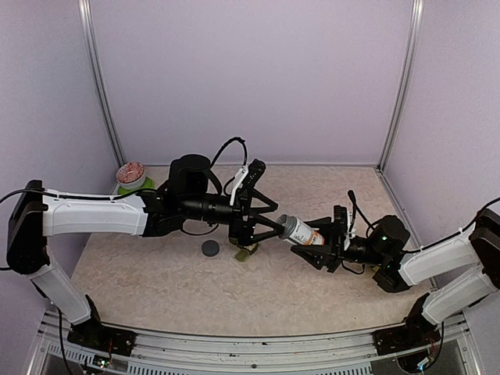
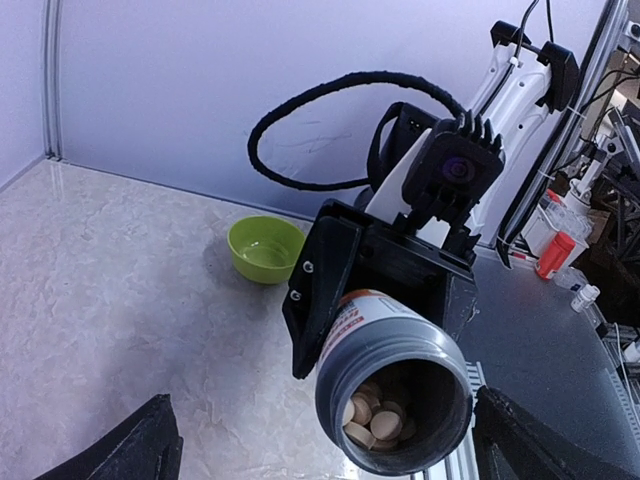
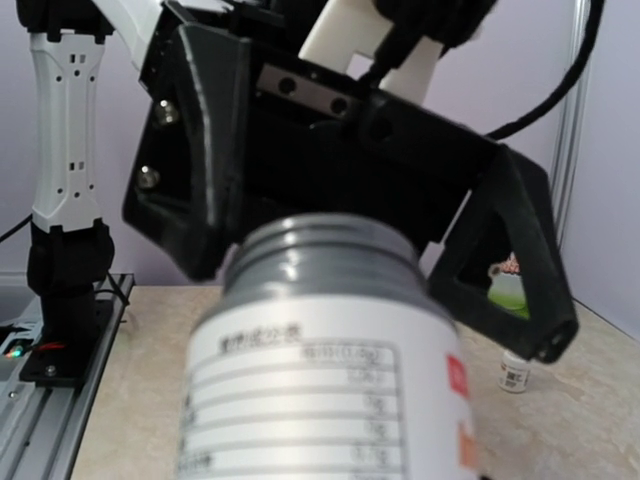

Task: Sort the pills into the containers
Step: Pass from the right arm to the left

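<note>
Lying sideways, the open pill bottle point(image 1: 301, 231) is clamped by the right gripper point(image 1: 319, 238); left gripper point(image 1: 269, 221) is spread empty at its mouth; pills point(image 2: 372, 415) could be spilled past the containers point(image 1: 247, 253) below if overtipped.

Pale lavender walls point(image 1: 250, 78) are enclosing the counter point(image 1: 141, 273) on three sides, meeting at two slim metal corner posts point(image 1: 100, 86). The counter's beige, marbled top is catching soft, even light and showing only faint shadows. A ribbed aluminium rail point(image 1: 250, 345) is running along its near edge. In the left wrist view, a dark grey surface point(image 2: 545, 330) is lying beyond the counter.
</note>
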Robot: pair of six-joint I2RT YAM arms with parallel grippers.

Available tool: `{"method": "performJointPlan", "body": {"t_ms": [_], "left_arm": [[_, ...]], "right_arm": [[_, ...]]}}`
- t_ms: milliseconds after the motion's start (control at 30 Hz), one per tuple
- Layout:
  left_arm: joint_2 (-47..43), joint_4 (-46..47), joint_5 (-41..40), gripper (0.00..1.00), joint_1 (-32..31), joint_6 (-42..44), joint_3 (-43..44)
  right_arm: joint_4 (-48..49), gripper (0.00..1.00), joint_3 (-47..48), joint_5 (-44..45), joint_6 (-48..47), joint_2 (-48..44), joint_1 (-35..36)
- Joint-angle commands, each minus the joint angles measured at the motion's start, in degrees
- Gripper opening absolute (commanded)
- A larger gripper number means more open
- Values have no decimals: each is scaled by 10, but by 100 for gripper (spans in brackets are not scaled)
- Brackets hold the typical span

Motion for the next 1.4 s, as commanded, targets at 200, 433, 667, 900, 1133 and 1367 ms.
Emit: {"method": "performJointPlan", "body": {"t_ms": [200,433,667,900,1133,1367], "left_arm": [[27,-38,42,99,-7,20,45],[40,-55,58,98,-8,28,58],[46,-62,56,86,-7,35,64],[40,-46,71,64,0,26,55],[42,-45,85,50,3,21,54],[41,-43,85,46,6,15,56]], "right_arm": [[-4,29,18,2,-4,8,-4],[-12,29,19,3,-6,7,-4],[-8,29,19,1,-5,11,-3],[-10,29,17,3,-7,8,-3],[-8,32,17,9,-7,8,-4],[-12,40,19,19,-6,8,-3]]}}
